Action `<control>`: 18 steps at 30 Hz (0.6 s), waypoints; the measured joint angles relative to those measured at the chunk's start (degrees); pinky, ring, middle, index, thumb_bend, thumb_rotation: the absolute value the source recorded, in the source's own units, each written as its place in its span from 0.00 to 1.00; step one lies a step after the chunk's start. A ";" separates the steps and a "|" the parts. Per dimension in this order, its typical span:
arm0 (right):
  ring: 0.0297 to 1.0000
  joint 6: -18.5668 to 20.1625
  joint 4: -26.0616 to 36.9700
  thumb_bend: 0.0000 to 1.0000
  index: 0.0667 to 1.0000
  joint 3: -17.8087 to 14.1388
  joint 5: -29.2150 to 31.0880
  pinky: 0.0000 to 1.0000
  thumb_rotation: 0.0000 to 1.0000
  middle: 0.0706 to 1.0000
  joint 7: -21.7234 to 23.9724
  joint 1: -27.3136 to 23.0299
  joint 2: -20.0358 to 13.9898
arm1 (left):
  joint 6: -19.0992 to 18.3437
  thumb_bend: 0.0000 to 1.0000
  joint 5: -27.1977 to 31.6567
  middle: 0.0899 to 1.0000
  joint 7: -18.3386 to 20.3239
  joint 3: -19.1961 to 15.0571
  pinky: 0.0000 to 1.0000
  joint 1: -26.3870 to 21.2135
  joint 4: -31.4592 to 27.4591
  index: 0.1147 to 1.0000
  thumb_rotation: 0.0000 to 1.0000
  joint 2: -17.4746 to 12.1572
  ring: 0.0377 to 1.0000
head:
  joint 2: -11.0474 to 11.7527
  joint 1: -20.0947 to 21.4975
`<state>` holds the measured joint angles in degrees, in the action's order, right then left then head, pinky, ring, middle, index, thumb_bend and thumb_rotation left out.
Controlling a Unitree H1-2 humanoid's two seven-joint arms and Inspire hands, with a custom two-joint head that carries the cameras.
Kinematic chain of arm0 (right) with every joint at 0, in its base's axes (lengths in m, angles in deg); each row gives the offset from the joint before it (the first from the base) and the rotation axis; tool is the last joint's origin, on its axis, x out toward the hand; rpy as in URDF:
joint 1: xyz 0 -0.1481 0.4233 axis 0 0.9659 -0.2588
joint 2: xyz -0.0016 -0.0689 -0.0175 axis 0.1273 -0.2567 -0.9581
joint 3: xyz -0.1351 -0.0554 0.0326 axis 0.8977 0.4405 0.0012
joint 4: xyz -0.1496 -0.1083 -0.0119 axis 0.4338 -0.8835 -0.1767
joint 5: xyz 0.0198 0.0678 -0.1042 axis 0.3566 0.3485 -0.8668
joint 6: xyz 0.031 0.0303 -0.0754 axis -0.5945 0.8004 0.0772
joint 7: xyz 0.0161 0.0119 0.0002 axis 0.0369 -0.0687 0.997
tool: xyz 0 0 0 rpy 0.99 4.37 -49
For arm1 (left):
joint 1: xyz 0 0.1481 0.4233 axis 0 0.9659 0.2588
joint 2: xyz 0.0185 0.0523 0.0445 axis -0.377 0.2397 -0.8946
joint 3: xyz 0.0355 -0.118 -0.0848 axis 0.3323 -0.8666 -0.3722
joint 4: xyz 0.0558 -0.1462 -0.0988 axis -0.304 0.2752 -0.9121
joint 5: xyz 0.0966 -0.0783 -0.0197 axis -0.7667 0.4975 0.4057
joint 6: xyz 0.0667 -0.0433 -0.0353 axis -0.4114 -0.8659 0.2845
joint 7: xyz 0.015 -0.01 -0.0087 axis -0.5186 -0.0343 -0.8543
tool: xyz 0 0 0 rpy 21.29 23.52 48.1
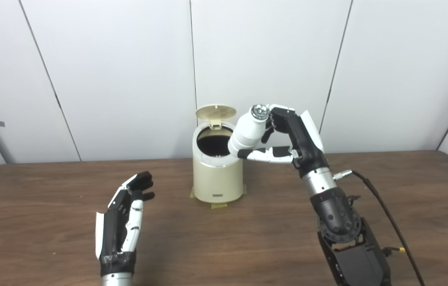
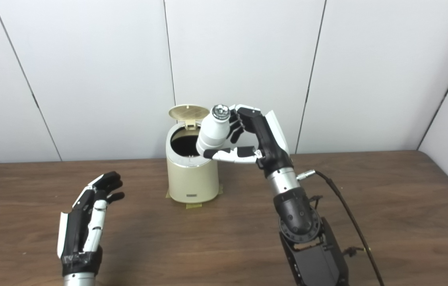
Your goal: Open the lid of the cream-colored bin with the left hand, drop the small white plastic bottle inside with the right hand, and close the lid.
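My right robot hand [image 1: 283, 137] is raised above the worktop [image 1: 279, 238] and clamped on the small white plastic bottle [image 1: 247, 133], thumb beneath it and fingers wrapped over its upper side. The bottle is tilted, its silvery cap [image 1: 259, 112] up and toward me, its base pointing down and to the left of this hand, right at the rim of the cream-colored bin [image 1: 218, 174]. The base overlaps the right edge of the bin's dark opening; I cannot tell whether it touches the rim. The bin stands on the worktop just left of and below my right robot hand, with strips of tape [image 1: 219, 205] at its foot. Its round lid [image 1: 216, 112] is swung up and stands open at the far side of the opening.

My left robot hand [image 1: 126, 214] hovers well above the worktop, well to the left of the bin and nearer to me, fingers apart, holding nothing
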<state>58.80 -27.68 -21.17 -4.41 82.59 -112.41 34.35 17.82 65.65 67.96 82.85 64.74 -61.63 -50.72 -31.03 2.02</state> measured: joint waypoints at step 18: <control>0.41 -2.64 -12.86 0.52 0.47 1.50 -3.31 0.31 0.00 0.44 -1.57 -7.42 2.77 | -0.65 0.27 -1.42 0.78 -1.16 0.33 0.72 -0.15 0.16 0.75 0.68 0.66 0.79 | 0.18 -0.53</control>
<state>56.16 -40.54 -19.67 -7.72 81.02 -119.83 37.12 17.17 64.22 66.80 83.18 64.58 -61.47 -50.06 -30.85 1.49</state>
